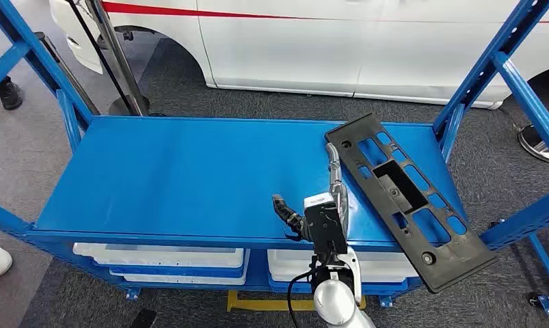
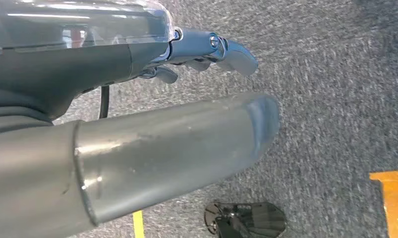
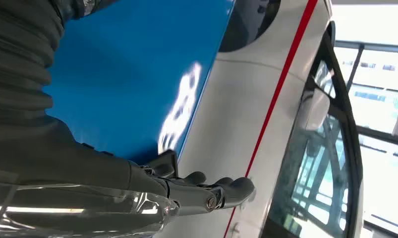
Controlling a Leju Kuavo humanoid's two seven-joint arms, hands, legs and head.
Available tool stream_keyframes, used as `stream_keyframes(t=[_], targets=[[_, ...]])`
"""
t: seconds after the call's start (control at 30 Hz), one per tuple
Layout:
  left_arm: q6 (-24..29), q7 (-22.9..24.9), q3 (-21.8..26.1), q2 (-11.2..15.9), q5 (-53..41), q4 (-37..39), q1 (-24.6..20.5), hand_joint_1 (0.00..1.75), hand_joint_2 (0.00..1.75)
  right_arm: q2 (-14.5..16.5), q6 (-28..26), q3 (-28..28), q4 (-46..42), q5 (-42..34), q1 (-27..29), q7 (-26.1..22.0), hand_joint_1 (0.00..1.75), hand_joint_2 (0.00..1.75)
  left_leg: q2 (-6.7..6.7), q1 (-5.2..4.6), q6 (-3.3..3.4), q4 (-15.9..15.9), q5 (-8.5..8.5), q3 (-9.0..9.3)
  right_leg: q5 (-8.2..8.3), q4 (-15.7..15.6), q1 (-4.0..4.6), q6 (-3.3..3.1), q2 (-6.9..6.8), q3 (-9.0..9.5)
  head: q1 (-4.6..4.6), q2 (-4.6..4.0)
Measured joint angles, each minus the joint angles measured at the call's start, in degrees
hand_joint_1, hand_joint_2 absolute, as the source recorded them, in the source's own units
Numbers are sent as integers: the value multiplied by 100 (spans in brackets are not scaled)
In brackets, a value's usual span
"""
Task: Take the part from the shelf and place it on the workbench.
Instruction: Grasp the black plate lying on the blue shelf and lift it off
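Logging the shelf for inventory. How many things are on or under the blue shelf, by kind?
Black plastic part on the shelf top, overhanging the front edge: 1
White bins under the shelf top: 4
Total: 5

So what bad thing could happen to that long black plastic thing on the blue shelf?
The long black plastic slotted panel lies slanted on the blue metal shelf, with its near end past the front edge. A nudge there could tip it to the floor. The right hand seems to reach only its inner edge with spread fingers, so a lift from there might let the panel swing or slip. It could also catch the blue upright post beside it.
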Motion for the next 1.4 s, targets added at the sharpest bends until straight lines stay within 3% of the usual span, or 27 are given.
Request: stream_keyframes(t=[0.13, 0.2, 0.27, 0.3, 0.33, 0.37, 0.43, 0.47, 0.5, 0.63, 0.7, 0.77, 0.8, 0.83, 0.87, 0.9, 0.97, 1.03, 1.1, 1.17, 1.2, 1.3, 1.33, 1.37, 1.4], targets=[[14, 7, 10, 16, 25, 0, 2, 0, 0, -5, -273, -19, -179, 383, 78, 129, 0, 175, 5, 1, -93, 41, -60, -12, 36, -70, -41, -66, 0, 25, -1, 0], [24, 4, 14, 29, 40, 0, 4, 0, 0, -4, -466, -25, -323, 548, 124, 105, 0, 175, 4, 12, -140, 489, -351, -197, 61, -122, -71, -116, -16, 59, -2, 0], [38, 1, 17, 32, 45, 0, 18, 0, 0, -3, -620, -39, -488, 509, 214, -14, 0, 175, 5, 23, -181, 1227, -697, -520, 57, -115, -64, -138, -25, 60, -1, 0], [49, -1, 20, 34, 47, 0, 30, 0, 0, -4, -671, -47, -574, 465, 273, -73, 0, 175, 6, 30, -199, 1484, -766, -635, 51, -106, -62, -141, -25, 59, -2, 0], [62, -1, 22, 39, 49, 0, 43, 0, 0, -4, -718, -53, -664, 448, 333, -113, 0, 175, 7, 37, -211, 1545, -723, -660, 44, -96, -63, -142, -21, 59, -2, 0], [74, -1, 24, 44, 50, 0, 53, 0, 0, -5, -765, -58, -758, 481, 387, -129, 0, 175, 8, 46, -217, 1382, -577, -580, 35, -82, -66, -137, -15, 62, -2, 0], [89, -1, 25, 54, 49, 0, 59, 0, 0, -5, -862, -85, -938, 767, 481, -84, 0, 175, 9, 60, -212, 637, -203, -214, 3, -45, -67, -102, -2, 70, -2, 0], [91, -2, 25, 56, 45, 0, 58, 0, 0, -5, -901, -120, -1017, 1041, 524, -35, 0, 175, 5, 55, -194, 305, -96, -55, -13, -16, -58, -76, 1, 62, -1, 0], [91, -2, 26, 57, 36, 0, 58, 0, 0, -3, -927, -177, -1083, 1410, 568, 24, 0, 175, -1, 45, -171, 102, -56, 38, -21, 1, -50, -46, 3, 51, 0, 0], [90, 4, 29, 54, -12, 0, 82, 0, 0, 50, -958, -654, -1264, 3046, 715, 261, 0, 175, -11, 41, -39, -10, -34, 63, -46, 33, -45, 61, 2, 25, 2, 0], [89, 14, 29, 51, -44, 0, 71, 0, 0, 64, -960, -950, -1316, 3794, 729, 424, 0, 175, -1, 62, 40, -47, 1, 66, -298, 407, -58, 113, 2, -135, 2, 0], [88, 29, 29, 52, -71, 0, 61, 0, 0, 61, -960, -1237, -1340, 4587, 740, 663, 0, 175, 7, 54, 79, -46, 8, 52, -672, 1154, -69, 157, 0, -477, 2, 0], [88, 38, 29, 53, -76, 0, 60, 0, 0, 54, -960, -1354, -1338, 4890, 749, 799, 0, 175, 10, 50, 82, -42, 9, 45, -785, 1472, -76, 170, -1, -628, 2, 0], [88, 48, 29, 54, -84, 0, 60, 0, 0, 37, -959, -1477, -1327, 5182, 761, 969, 0, 175, 11, 48, 83, -37, 9, 41, -793, 1623, -81, 176, -1, -702, 2, 0], [87, 57, 29, 54, -89, 0, 59, 0, 0, 15, -959, -1594, -1311, 5419, 771, 1131, 0, 175, 8, 46, 82, -31, 8, 42, -682, 1543, -85, 172, -2, -662, 2, 0], [85, 63, 29, 51, -97, 0, 57, 0, 0, -10, -959, -1694, -1294, 5596, 777, 1275, 0, 175, 4, 45, 78, -26, 5, 47, -484, 1243, -88, 156, -2, -512, 2, 0], [81, 69, 29, 41, -114, 0, 49, 0, 0, -93, -959, -1831, -1252, 5833, 777, 1597, 0, 175, -2, 30, 55, -14, -5, 54, -122, 417, -74, 103, -6, -111, 2, 0], [78, 79, 29, 34, -131, 0, 31, 0, 0, -303, -959, -1813, -1146, 5969, 749, 2223, 0, 175, -3, 12, 10, -15, -2, 41, -24, 2, -46, 68, -7, 70, 0, 0], [73, 97, 28, 33, -148, 0, 9, 0, 0, -655, -957, -1641, -902, 6034, 671, 3138, 0, 175, -4, 3, -47, -37, 13, 40, -13, -38, -42, 38, -2, 71, 0, 0], [59, 111, 27, 34, -161, 0, -12, 0, 0, -982, -915, -1359, -569, 6051, 541, 3914, 0, 175, -3, 9, -97, 66, -79, -2, 29, -96, -74, -30, -9, 85, 0, 0], [46, 116, 27, 33, -165, 0, -25, 0, 0, -1124, -849, -1175, -386, 6056, 463, 4167, 0, 175, -3, 12, -117, 264, -210, -90, 51, -124, -92, -65, -14, 88, -1, 0], [11, 126, 26, 31, -174, 0, -54, 0, 0, -1474, -610, -630, 106, 6062, 291, 4446, 0, 175, -1, 20, -152, 1330, -726, -582, 64, -121, -80, -101, -29, 64, -2, 0], [8, 129, 26, 32, -176, 0, -54, 0, 0, -1565, -574, -515, 231, 6062, 260, 4452, 0, 175, -1, 20, -157, 1541, -766, -679, 62, -111, -72, -104, -35, 58, -2, 0], [8, 132, 27, 34, -176, 0, -50, 0, 0, -1641, -552, -428, 337, 6062, 232, 4454, 0, 175, -1, 20, -153, 1536, -692, -672, 57, -100, -67, -104, -39, 55, -2, 0], [8, 134, 27, 36, -176, 0, -49, 0, 0, -1706, -531, -359, 426, 6062, 198, 4455, 0, 175, -1, 20, -140, 1309, -519, -559, 50, -90, -64, -100, -39, 58, -2, 0]])
